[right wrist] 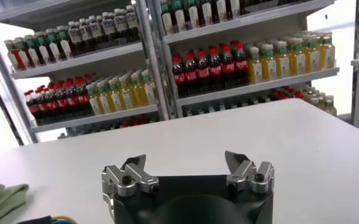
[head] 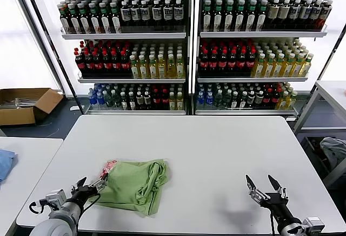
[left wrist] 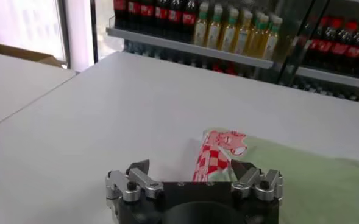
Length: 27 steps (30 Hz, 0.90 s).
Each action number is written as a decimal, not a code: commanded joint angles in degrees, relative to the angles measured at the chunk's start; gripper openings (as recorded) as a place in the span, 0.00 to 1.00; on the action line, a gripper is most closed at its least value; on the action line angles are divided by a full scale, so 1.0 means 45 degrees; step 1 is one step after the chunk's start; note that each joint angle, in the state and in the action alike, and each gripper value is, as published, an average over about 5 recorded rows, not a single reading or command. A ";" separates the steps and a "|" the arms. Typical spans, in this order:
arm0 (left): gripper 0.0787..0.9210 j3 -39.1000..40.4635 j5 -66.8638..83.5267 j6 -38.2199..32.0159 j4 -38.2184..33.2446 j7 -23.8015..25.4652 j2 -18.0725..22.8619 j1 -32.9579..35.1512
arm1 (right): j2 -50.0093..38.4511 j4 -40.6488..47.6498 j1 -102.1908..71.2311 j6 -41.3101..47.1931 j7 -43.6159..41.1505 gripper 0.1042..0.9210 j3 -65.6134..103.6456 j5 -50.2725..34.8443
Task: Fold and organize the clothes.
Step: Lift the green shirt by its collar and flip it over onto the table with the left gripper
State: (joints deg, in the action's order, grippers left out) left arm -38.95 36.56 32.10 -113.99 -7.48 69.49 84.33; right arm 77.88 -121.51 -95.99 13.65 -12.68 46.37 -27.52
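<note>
Shop (mock-up perhaps), stocked bottle shelves (head: 189, 46)

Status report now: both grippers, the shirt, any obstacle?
Left gripper open, at the green shirt edge. Right gripper open, apart over bare table. Shirt bunched, partly folded. Nothing in the way.

White table (head: 216, 149); bottle shelves (head: 189, 52) behind; cardboard box (head: 24, 105) left.

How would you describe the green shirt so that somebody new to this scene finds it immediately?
Start at the large white table in front of the drink shelves. Near its front-left edge, beside the open left claw, lies a folded light green shirt. It is the only garment on this table, with a red-and-white checkered patch showing at one edge.
</note>
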 commanded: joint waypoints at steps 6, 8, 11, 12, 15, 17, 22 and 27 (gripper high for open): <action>0.70 0.0406 -0.0343 -0.0321 0.0565 0.0381 0.0639 -0.0028 | 0.0022 -0.0097 -0.0114 -0.0009 -0.0011 0.88 0.0011 0.0079; 0.63 0.0449 -0.0267 -0.0311 0.0599 0.0364 0.0694 -0.0089 | 0.0014 -0.0131 -0.0151 -0.0020 -0.0015 0.88 0.0046 0.0065; 0.53 0.0455 0.0023 -0.0258 0.0656 0.0341 0.0725 -0.0128 | -0.0002 -0.0154 -0.0210 -0.0052 -0.0024 0.88 0.0093 0.0045; 0.50 0.0448 0.0169 -0.0239 0.0654 0.0338 0.0725 -0.0119 | -0.0007 -0.0153 -0.0225 -0.0065 -0.0027 0.88 0.0103 0.0038; 0.39 0.0400 0.0574 -0.0192 0.0587 0.0336 0.0730 -0.0040 | -0.0016 -0.0149 -0.0243 -0.0090 -0.0036 0.88 0.0110 0.0025; 0.32 0.0335 0.0733 -0.0190 0.0523 0.0339 0.0748 0.0001 | -0.0017 -0.0145 -0.0233 -0.0099 -0.0041 0.88 0.0094 0.0024; 0.16 -0.0066 0.0962 -0.0245 0.0259 0.0209 0.0853 0.0081 | -0.0022 -0.0134 -0.0202 -0.0113 -0.0045 0.88 0.0089 0.0007; 0.04 -0.1352 0.1549 -0.0262 -0.0223 -0.0375 0.1127 0.0097 | -0.0074 -0.0099 -0.0210 -0.0159 -0.0052 0.88 0.0187 -0.0100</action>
State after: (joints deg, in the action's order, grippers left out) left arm -39.39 40.19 31.07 -113.18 -7.08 73.58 84.80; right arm 77.70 -122.14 -96.91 13.09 -12.89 46.87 -27.59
